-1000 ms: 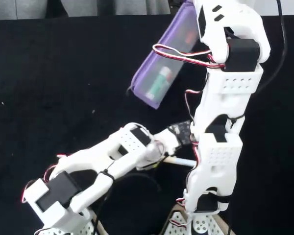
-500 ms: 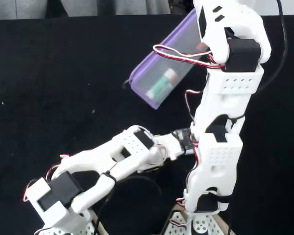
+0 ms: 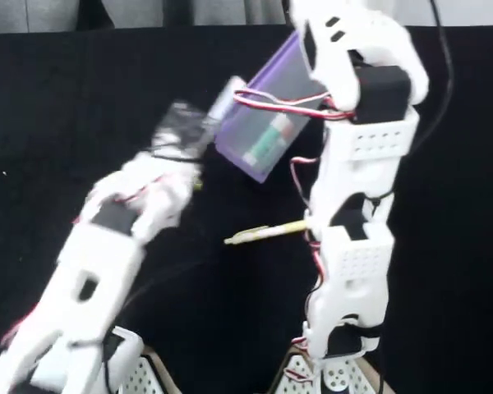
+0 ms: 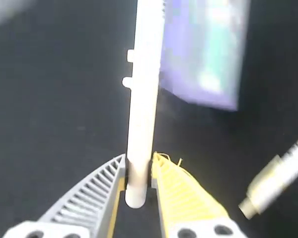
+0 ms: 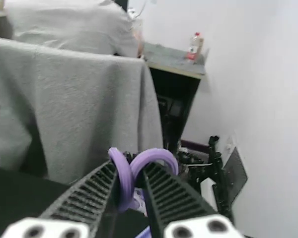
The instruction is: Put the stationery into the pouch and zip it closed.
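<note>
Left end effector (image 4: 138, 171) pinches a white pen (image 4: 144, 99); right end effector (image 5: 131, 176) pinches the pouch (image 3: 263, 115). The yellow pen (image 3: 267, 234) and the zipping are not yet done.

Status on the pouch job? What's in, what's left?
Done: a green item sits inside the purple pouch, held up by the right end effector. In hand: left end effector grips a white pen near it. Left: yellow pen on the table, then zipping.
</note>
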### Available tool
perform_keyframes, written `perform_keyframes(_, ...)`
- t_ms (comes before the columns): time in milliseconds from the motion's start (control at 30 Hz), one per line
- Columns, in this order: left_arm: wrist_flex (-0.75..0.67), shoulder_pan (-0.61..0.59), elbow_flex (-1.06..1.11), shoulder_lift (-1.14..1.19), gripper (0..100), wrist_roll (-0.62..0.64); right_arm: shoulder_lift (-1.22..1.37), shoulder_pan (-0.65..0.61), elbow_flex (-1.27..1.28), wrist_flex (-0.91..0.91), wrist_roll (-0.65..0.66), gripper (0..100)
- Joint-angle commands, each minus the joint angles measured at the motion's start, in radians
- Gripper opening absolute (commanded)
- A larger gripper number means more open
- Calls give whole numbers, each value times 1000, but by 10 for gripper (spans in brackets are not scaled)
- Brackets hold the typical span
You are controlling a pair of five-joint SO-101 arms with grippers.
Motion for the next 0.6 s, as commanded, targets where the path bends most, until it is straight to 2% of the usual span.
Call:
perform_keyframes(0, -190, -140, 166, -318, 29, 72, -96, -63, -54, 61, -11, 11)
perform_keyframes(133, -342, -179, 329, -494, 29, 141, -159, -97, -54, 132, -11, 11)
perform_keyframes(233, -367, -183, 363, -542, 29, 152, -206, -126, -54, 180, -11, 11)
perform_keyframes(567, -374, -205, 298, -390, 29, 155, -398, -193, -54, 331, -11, 11)
